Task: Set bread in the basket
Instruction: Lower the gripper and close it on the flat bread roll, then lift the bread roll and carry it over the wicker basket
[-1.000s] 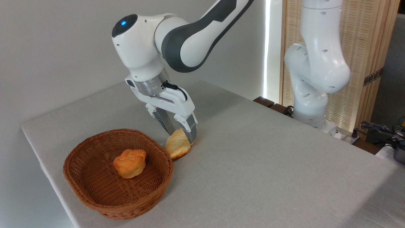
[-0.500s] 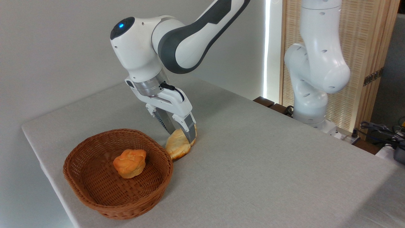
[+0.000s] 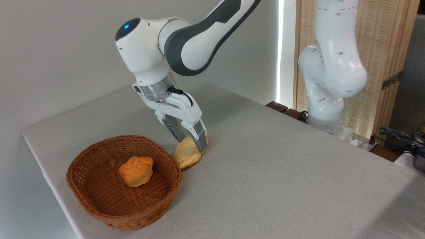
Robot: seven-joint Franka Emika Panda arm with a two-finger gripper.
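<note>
Camera view: open hand (image 3: 192, 144) around bread (image 3: 187, 154), pale golden, browner edges, tilted, just beside basket (image 3: 99, 205) rim.

Bread (image 3: 186, 154): lower left end hidden behind basket (image 3: 83, 194) rim at basket's 2 o'clock; upper right part covered by the fingers (image 3: 199, 141). Contact with counter (image 3: 282, 172) not discernible. Arm cut off by top edge at 12 o'clock. Cables at 3 o'clock edge blurred, cropped.
</note>
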